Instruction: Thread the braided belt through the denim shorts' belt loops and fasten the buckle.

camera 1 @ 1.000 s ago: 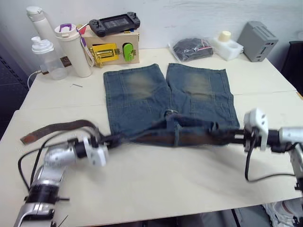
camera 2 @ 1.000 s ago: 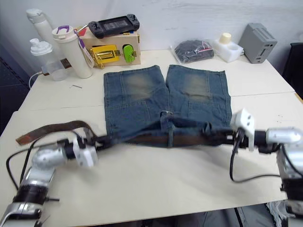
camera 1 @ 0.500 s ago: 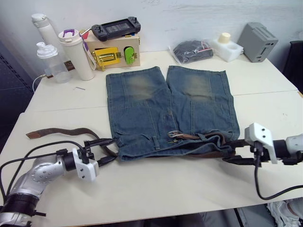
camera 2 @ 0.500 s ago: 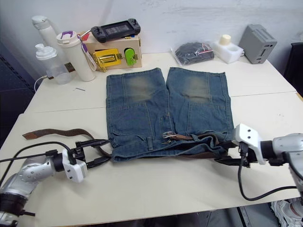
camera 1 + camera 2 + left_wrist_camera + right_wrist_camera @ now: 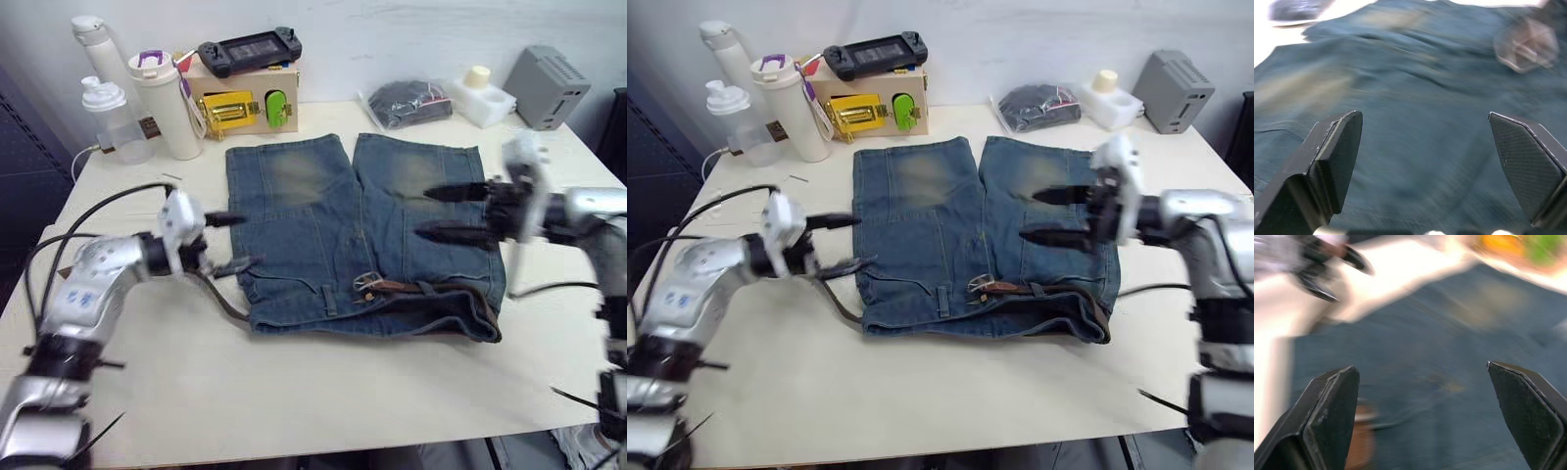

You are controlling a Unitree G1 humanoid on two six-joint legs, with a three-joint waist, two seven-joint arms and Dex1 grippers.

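**Both jaws spread and empty over the belted shorts**

Both jaws stand wide apart, gripping nothing: the left gripper [image 5: 227, 243] hovers at the left edge of the denim shorts [image 5: 362, 235], and the right gripper [image 5: 446, 212] hangs over the right leg. The shorts lie flat in the middle of the table, legs pointing away from the robot, waistband nearest. Along that waistband runs the braided belt [image 5: 416, 288], passing under the belt loops [image 5: 329, 299], with the buckle [image 5: 368, 284] near the centre front. A loose length of belt curls off the left hip onto the table [image 5: 313, 392].

Judging by this, threading looks largely done and fastening remains. To do it well, one gripper should pin the buckle frame steady while the other feeds the free end squarely through, low and flat, so the denim does not bunch.

Behind the shorts stand bottles [image 5: 171, 103], a wooden box [image 5: 245, 98] with a handheld console on top, a bagged black bundle [image 5: 409, 100] and a grey device [image 5: 554, 86], against a pale wall
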